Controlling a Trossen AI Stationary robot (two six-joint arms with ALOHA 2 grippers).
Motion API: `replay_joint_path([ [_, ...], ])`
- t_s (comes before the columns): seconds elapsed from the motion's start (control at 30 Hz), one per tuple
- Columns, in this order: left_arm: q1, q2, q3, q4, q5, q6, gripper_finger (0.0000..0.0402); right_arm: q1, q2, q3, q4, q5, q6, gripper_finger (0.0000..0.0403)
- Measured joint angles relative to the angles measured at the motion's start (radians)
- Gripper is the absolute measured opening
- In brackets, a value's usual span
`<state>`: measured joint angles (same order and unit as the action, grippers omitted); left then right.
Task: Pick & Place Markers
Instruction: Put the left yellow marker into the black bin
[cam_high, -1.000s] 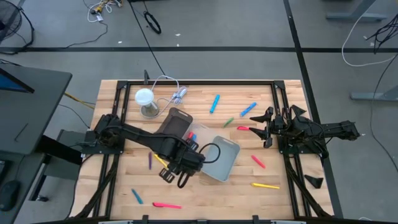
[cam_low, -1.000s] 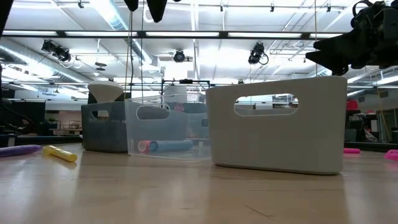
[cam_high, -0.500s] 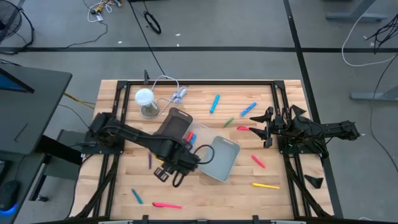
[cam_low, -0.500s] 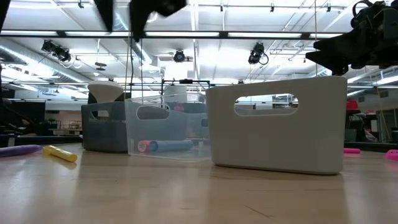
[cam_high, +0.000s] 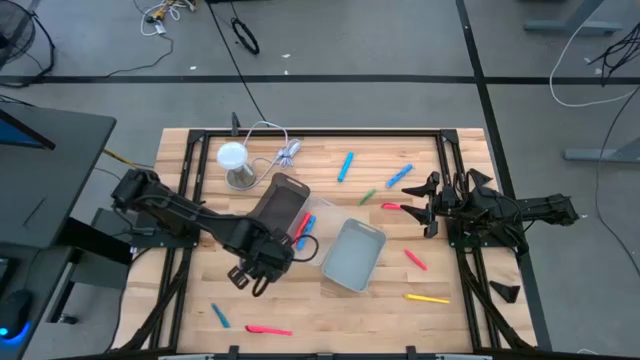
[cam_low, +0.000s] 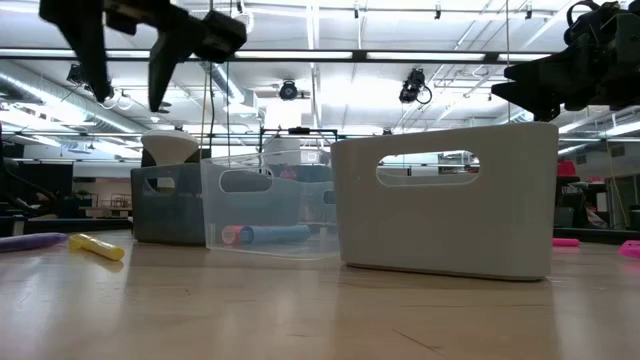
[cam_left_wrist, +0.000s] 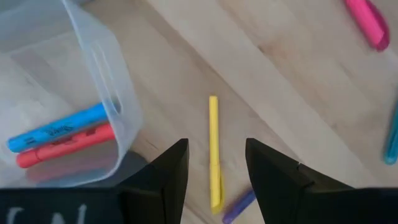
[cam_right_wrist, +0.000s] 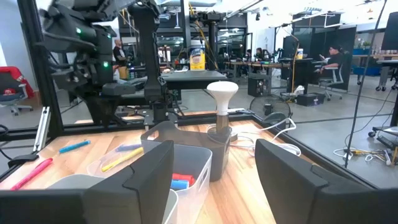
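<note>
**Marker count check, left arm moving over the yellow one**

So from my seat I count three bins bunched mid-table: a dark grey plastic bin (cam_high: 284, 200), a clear plastic bin (cam_high: 322, 217) beside it, and a pale grey-white handled bin (cam_high: 352, 255) nearest the front.

The clear one has two markers in it, one blue marker (cam_left_wrist: 57, 127) and one red marker (cam_left_wrist: 65, 145), lying side by side against its wall.

Loose ones on the wooden table (cam_high: 330, 310), as far as I can count from above: two blue ones up back (cam_high: 345, 166), a small green one (cam_high: 368, 196), a pink one by the right arm (cam_high: 390, 206), a red-pink one (cam_high: 414, 259) and a yellow one (cam_high: 427, 298) on the right side, a teal one (cam_high: 219, 316) and a pink one (cam_high: 268, 329) along the front left. Plus a thin yellow marker (cam_left_wrist: 213, 151) with a purple marker (cam_left_wrist: 239, 205) touching its end, just left of the bins. About ten loose, some may be hidden under the arm.

The left gripper (cam_high: 248, 277) hangs above the table with its fingers spread, nothing between them, pointing down at that yellow marker. Its arm stretches in from the left edge, elbow bent.

The right gripper (cam_high: 422, 207) sits at the right side near the pink marker, fingers apart and empty, arm lying level.
</note>
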<state>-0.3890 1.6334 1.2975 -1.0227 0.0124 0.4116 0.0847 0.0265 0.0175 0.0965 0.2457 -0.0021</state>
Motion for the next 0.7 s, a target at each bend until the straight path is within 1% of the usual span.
replay_joint_path([
  [0.2, 0.018, -0.033, -0.113, 0.04, 0.001, 0.004, 0.0165, 0.0, 0.0, 0.0, 0.0, 0.0, 0.0, 0.0229],
  [0.53, 0.032, -0.033, -0.139, 0.052, 0.002, -0.004, 0.0165, 0.0, 0.0, 0.0, 0.0, 0.0, 0.0, 0.0229],
  [0.7, 0.032, -0.03, -0.207, 0.114, 0.0, -0.007, 0.0165, 0.0, 0.0, 0.0, 0.0, 0.0, 0.0, 0.0229],
])
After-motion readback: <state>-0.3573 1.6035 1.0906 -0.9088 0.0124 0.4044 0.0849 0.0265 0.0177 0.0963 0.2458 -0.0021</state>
